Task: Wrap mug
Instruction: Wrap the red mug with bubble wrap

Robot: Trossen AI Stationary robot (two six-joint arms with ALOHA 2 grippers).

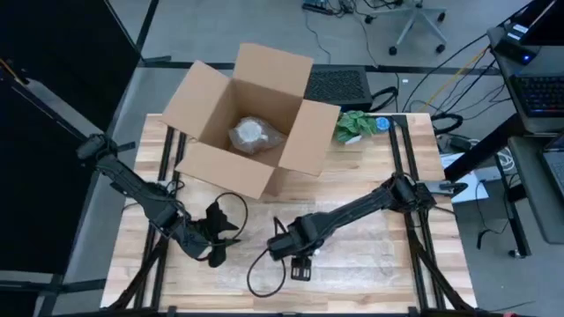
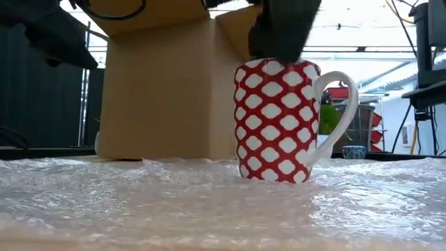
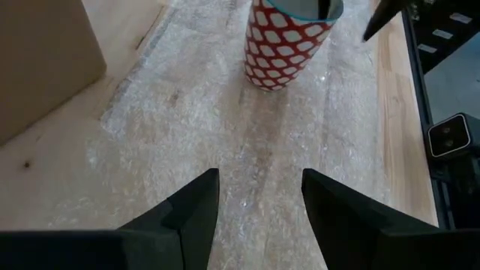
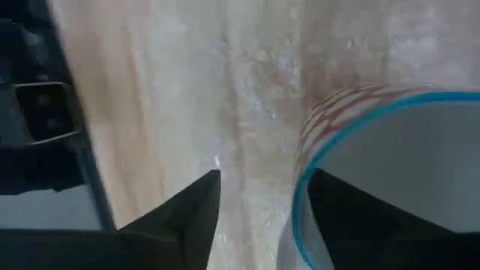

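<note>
Mug (image 2: pixel 279 120), red with white diamonds, stands upright on the bubble wrap (image 3: pixel 247 142) spread over the front half of your desk (image 1: pixel 370 185), its handle clear of the cardboard box (image 1: pixel 247 119) behind it. Your right gripper (image 4: pixel 262 199) is at the mug's rim, fingers spread, one inside the blue-edged mouth and one outside the wall (not pinching it). Your left gripper (image 3: pixel 259 199) hovers over the wrap toward the front left corner, fingers spread too, holding nothing, the mug well ahead of it.
</note>
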